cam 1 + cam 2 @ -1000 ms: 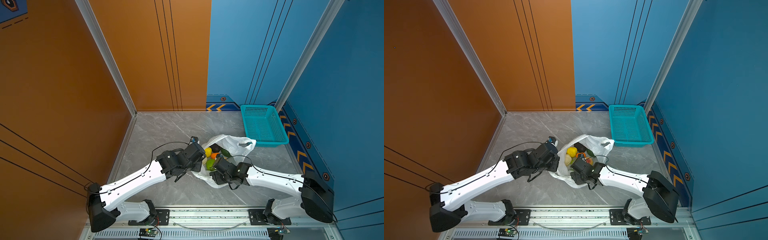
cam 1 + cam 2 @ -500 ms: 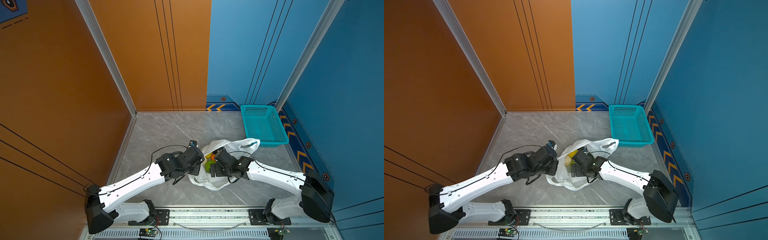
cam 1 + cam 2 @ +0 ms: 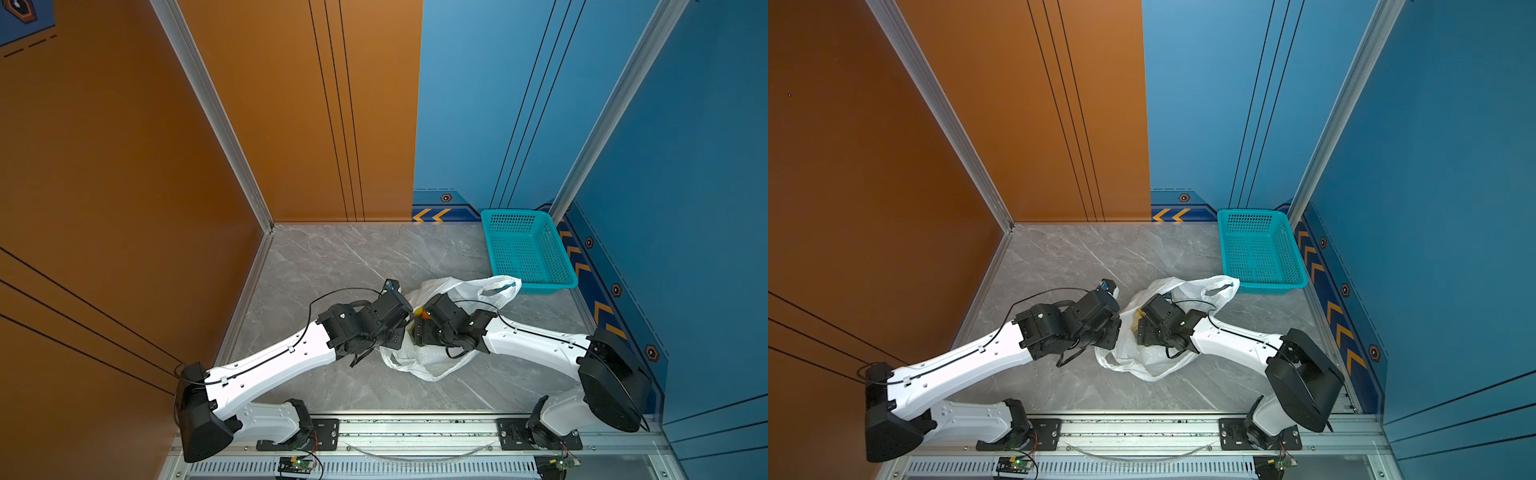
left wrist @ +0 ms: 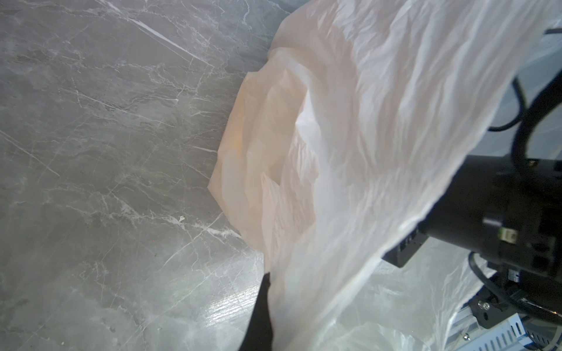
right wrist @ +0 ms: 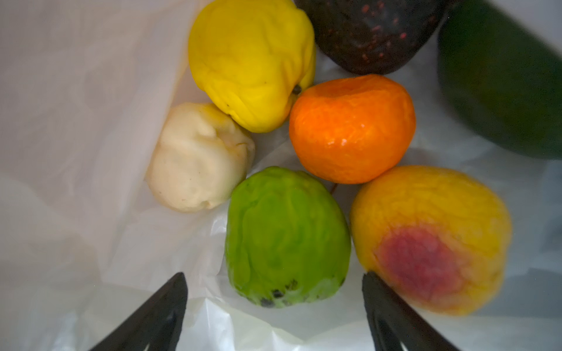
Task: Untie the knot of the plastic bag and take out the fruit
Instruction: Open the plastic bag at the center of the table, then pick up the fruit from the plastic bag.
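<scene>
**Plastic bag.** The plastic bag (image 3: 428, 361) lies crumpled on the grey marble tabletop (image 3: 332, 266) between the two arms. Its mouth is open and one handle loop lies just beside the teal basket (image 3: 525, 249).

**Left hand.** The left hand (image 3: 402, 332) is clamped on the bag's rim on the side nearest its own arm. In the left wrist view the white film drapes from one black finger (image 4: 258, 316) and is stretched up off the tabletop (the other finger is hidden behind the film).

**Right hand.** The right hand (image 5: 273, 276) is inside the bag's mouth. Its fingers are spread wide and grip nothing.

**Fruit.** The fruit (image 3: 420, 312) rests on the bag's inner film, directly ahead of the right hand.
- The green fruit (image 5: 286, 237) lies centred between the two fingertips.
- The yellow-red peach (image 5: 431, 237) lies against one fingertip (image 5: 395, 310); whether they touch cannot be told.
- The orange (image 5: 352, 127), the lumpy yellow fruit (image 5: 252, 60) and the cream-white fruit (image 5: 197, 158) lie beyond the green fruit.
- A dark speckled fruit (image 5: 371, 33) lies farthest from the hand.
</scene>
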You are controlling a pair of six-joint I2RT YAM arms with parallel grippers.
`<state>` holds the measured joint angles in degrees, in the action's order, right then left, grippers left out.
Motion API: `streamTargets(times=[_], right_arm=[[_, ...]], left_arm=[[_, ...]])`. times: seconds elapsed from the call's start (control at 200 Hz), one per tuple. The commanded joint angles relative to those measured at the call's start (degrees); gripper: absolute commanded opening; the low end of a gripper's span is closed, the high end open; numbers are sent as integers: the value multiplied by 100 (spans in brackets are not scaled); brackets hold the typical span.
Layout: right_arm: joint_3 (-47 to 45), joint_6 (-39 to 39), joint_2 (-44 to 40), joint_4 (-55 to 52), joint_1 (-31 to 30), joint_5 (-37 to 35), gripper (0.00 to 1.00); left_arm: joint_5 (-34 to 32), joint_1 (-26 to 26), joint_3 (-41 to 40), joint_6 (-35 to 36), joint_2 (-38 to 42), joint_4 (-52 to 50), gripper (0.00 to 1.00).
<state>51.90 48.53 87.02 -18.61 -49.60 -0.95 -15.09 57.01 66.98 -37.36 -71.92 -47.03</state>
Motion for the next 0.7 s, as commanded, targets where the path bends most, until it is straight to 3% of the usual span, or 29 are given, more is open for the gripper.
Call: streamTargets(times=[0.0, 0.295, 0.486, 0.696], right_arm=[[25, 133, 191, 321, -30, 18, 90], [391, 128, 930, 147, -75, -150, 89], [385, 82, 884, 157, -83, -248, 67], [261, 11, 444, -64, -126, -262, 57]], left_arm=[[-188, -37, 239, 26, -24, -77, 0], [-70, -41, 47, 1, 16, -68, 0], [-82, -49, -31, 0, 50, -65, 0], [-132, -87, 19, -16, -27, -70, 0]])
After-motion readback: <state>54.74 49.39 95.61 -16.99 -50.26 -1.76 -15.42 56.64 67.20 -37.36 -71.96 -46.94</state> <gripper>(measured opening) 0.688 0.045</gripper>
